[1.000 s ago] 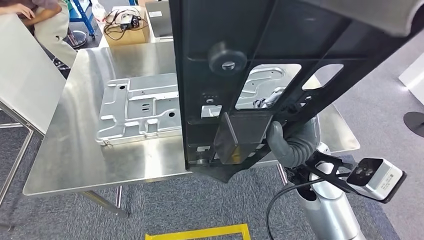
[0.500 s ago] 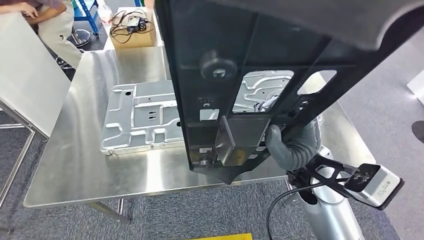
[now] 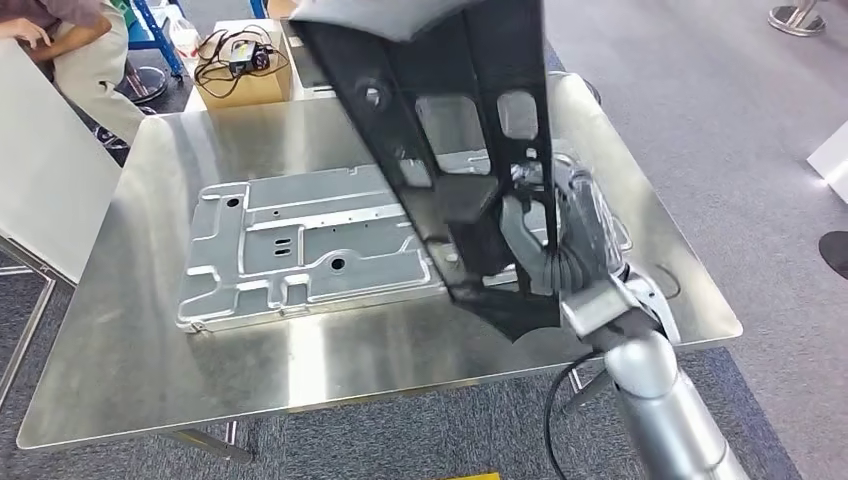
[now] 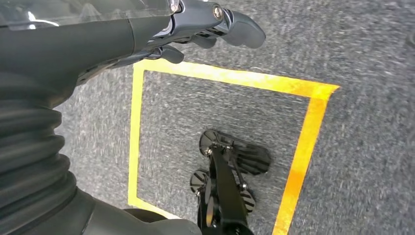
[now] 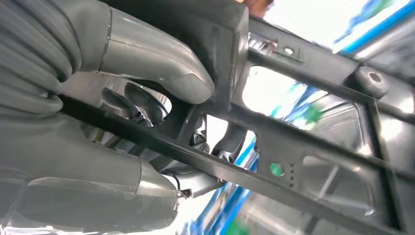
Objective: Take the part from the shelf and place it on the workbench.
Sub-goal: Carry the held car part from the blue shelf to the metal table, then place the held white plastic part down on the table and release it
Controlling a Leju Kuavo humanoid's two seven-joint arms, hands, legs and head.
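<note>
Right hand [image 3: 540,245] grips the black part [image 3: 440,150] above the table [image 3: 150,370]; wrist view shows its thumb [image 5: 161,63] clamped; left hand [image 4: 205,24] hangs empty, fingers apart.

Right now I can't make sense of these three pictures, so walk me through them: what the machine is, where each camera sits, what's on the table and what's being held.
This is a two-armed humanoid robot. The wide picture is from its head, looking down at a shiny steel workbench. A stamped silver metal panel lies flat on it. The right hand grips a large black plastic frame with cut-out windows, held above the bench, not set down. The right wrist camera shows that grip close up, thick grey thumb against the frame. The left wrist camera looks down: the left hand holds nothing, hanging over grey carpet with yellow tape. A seated person is at the far left.
</note>
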